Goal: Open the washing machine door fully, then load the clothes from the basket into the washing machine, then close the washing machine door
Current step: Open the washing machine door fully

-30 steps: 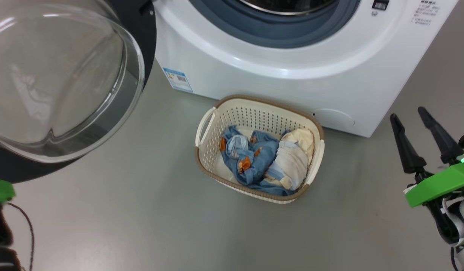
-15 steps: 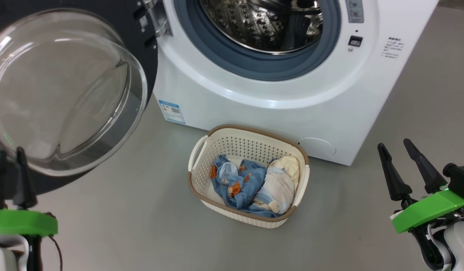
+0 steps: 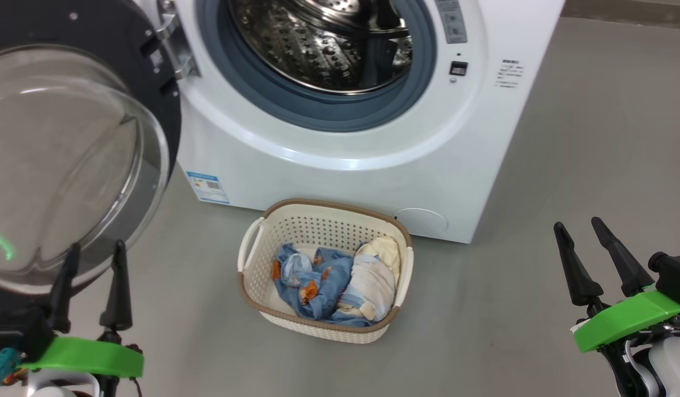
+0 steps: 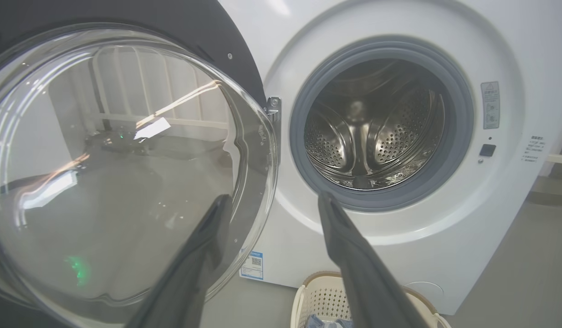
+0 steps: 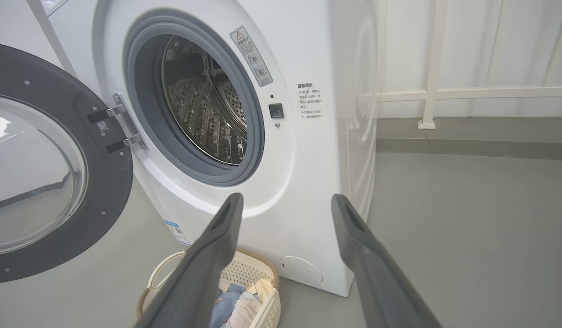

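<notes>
The washing machine [image 3: 340, 182] stands with its steel drum [image 3: 323, 44] exposed. Its door [image 3: 70, 160], black ring around a bulging glass bowl, is swung wide to the left. On the floor before the machine sits the cream basket [image 3: 252, 259], holding the clothes: a blue printed garment [image 3: 309, 281] and a cream striped cloth [image 3: 373, 278]. My left gripper [image 3: 95, 248] is open at the lower left, just in front of the door's glass, holding nothing. My right gripper [image 3: 579, 226] is open at the lower right, well right of the basket. Both wrist views show the door [image 4: 117, 164] [image 5: 39, 168] open.
Grey floor [image 3: 538, 309] spreads around the basket and to the right of the machine. A white railing [image 5: 431, 91] and a wall run behind the machine on the right. A small blue label [image 3: 206, 186] is stuck at the machine's lower left.
The camera has tilted up and shifted, so more of the drum shows. My left gripper has moved across and spread from shut to open. The right gripper stays open.
</notes>
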